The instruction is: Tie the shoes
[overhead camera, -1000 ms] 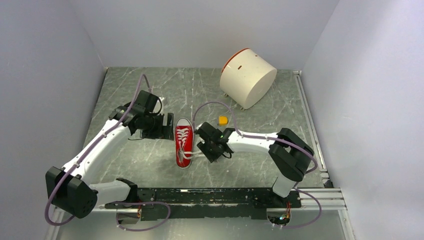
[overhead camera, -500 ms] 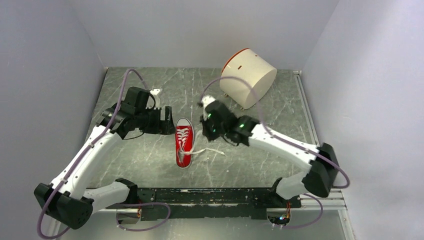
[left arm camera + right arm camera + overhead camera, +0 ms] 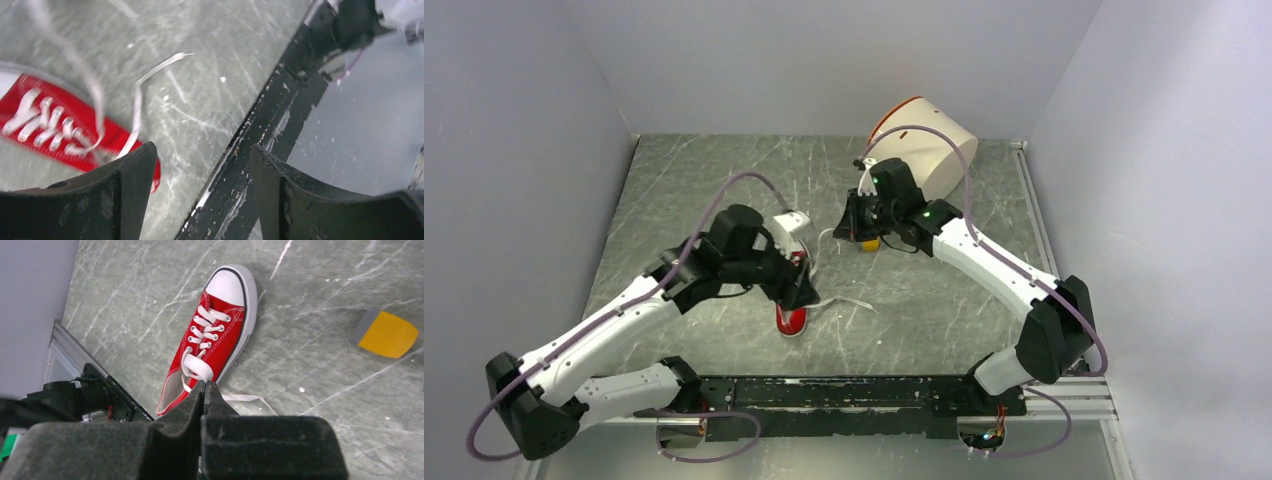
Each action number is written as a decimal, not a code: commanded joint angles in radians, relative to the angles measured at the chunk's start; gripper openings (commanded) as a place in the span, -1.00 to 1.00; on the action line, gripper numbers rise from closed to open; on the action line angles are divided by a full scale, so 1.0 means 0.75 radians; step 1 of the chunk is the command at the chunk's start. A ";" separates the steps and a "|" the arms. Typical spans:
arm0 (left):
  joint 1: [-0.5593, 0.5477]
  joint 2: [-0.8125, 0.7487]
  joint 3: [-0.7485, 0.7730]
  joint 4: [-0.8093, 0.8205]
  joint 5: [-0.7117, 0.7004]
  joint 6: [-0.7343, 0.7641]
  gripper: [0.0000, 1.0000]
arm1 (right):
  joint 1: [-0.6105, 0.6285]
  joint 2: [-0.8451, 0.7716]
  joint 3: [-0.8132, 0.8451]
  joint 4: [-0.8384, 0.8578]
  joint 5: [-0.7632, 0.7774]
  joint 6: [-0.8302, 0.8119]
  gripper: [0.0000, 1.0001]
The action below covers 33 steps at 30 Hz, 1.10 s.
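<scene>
The red sneaker (image 3: pixel 215 335), with white toe cap and white laces, lies on the grey table. In the top view only its heel end (image 3: pixel 791 318) and a bit near the toe show from under my left gripper (image 3: pixel 802 288). That gripper hovers over the shoe with jaws open and empty (image 3: pixel 200 150); the shoe (image 3: pixel 45 125) sits at its left. My right gripper (image 3: pixel 844 226) is raised behind and right of the shoe. It is shut (image 3: pixel 206 384) on one white lace (image 3: pixel 198 369), which runs up from the shoe. The other lace (image 3: pixel 150 75) lies loose on the table.
A small yellow block (image 3: pixel 869 243) lies under the right gripper, also in the right wrist view (image 3: pixel 387 334). A white cylinder with an orange rim (image 3: pixel 921 155) lies at the back. The black base rail (image 3: pixel 874 392) runs along the near edge.
My right gripper has moved back and up from beside the shoe, drawing a lace with it. My left gripper has swung from the shoe's left side to over it.
</scene>
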 commanded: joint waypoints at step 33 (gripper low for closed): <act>-0.398 1.142 0.001 1.036 -0.216 0.810 0.40 | -0.252 0.093 0.052 -0.041 -0.307 0.046 -1.00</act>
